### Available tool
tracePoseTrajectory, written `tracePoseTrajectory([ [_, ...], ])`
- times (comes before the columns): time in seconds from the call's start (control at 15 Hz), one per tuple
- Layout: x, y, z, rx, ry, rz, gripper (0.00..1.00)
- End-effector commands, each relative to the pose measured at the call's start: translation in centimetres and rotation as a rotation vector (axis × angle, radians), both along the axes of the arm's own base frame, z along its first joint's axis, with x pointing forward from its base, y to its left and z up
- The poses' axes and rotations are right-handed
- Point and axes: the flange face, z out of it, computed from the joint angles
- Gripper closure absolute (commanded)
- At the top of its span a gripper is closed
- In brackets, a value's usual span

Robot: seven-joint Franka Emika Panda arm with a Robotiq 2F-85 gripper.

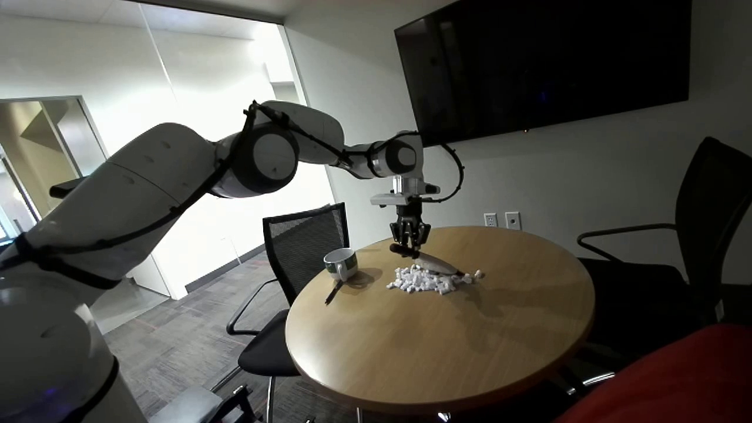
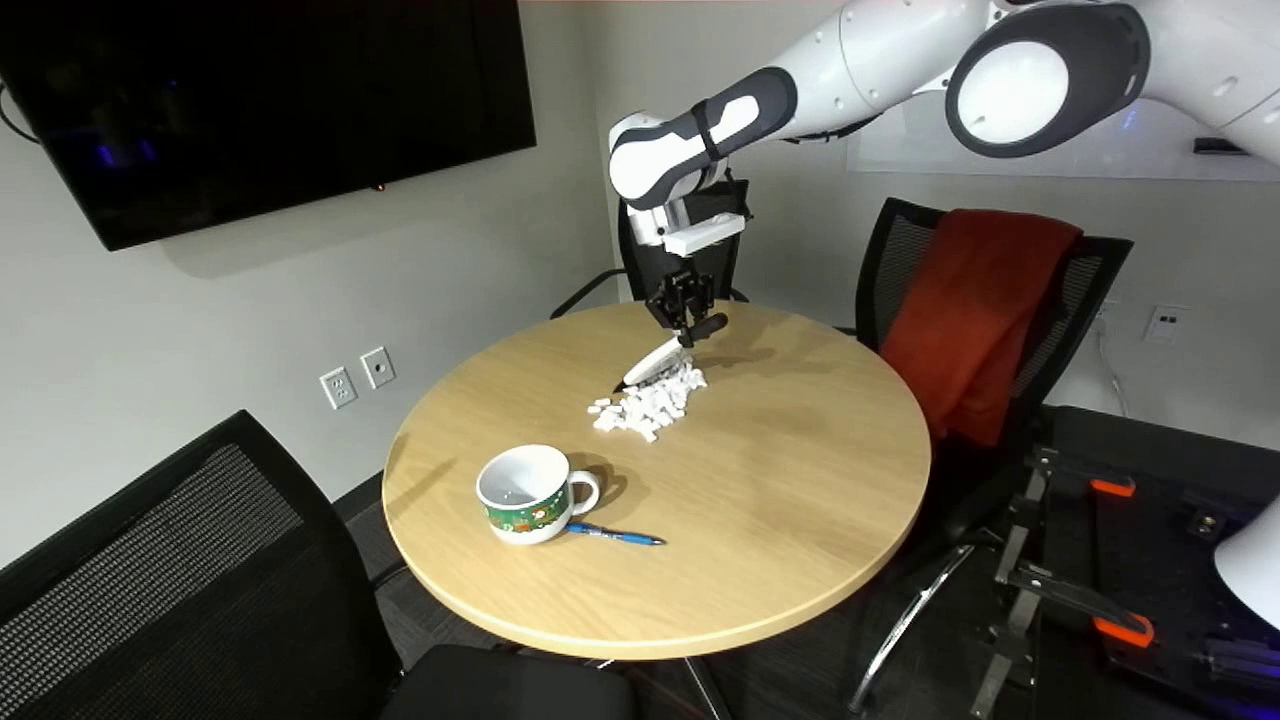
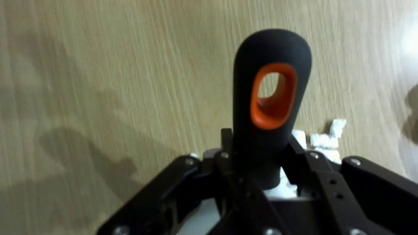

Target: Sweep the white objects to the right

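Observation:
The white objects are a loose cluster of tiny white pieces on the round wooden table, in both exterior views (image 1: 420, 282) (image 2: 652, 406). A few pieces (image 3: 325, 142) show in the wrist view beside the right finger. My gripper (image 1: 410, 242) points down over the back edge of the cluster. It is shut on the black handle of a knife-like tool, whose handle has an orange-lined hole (image 3: 272, 98). The tool's long white part (image 2: 655, 362) slants down to the table, with its dark tip at the pieces. The gripper hides its lower side in the wrist view (image 3: 258, 153).
A white cup with a green band (image 2: 530, 492) stands on the table (image 1: 446, 358), with a blue pen (image 2: 615, 534) beside it. Black chairs (image 1: 305, 247) stand round the table, one with a red cloth (image 2: 975, 310). A wall screen (image 1: 546, 64) hangs behind.

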Motion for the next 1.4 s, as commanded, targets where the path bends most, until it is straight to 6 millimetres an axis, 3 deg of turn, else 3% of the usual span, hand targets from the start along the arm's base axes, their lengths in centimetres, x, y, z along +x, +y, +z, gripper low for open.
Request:
tracePoseTrajectory([
  [0.0, -3.1, 1.8, 1.3, 0.027, 0.152, 0.050, 0.88],
  [0.33, -4.9, 2.7, 2.9, 0.054, 0.210, 0.080, 0.88],
  [0.6, -2.7, 0.6, 5.8, 0.003, -0.044, 0.009, 0.88],
  [0.8, -1.1, -2.3, 7.1, -0.043, -0.211, -0.053, 0.88],
  [1.13, 0.1, -7.0, 6.2, -0.167, -0.389, -0.241, 0.88],
  [1.33, -0.4, -8.3, 4.6, -0.227, -0.374, -0.348, 0.88],
])
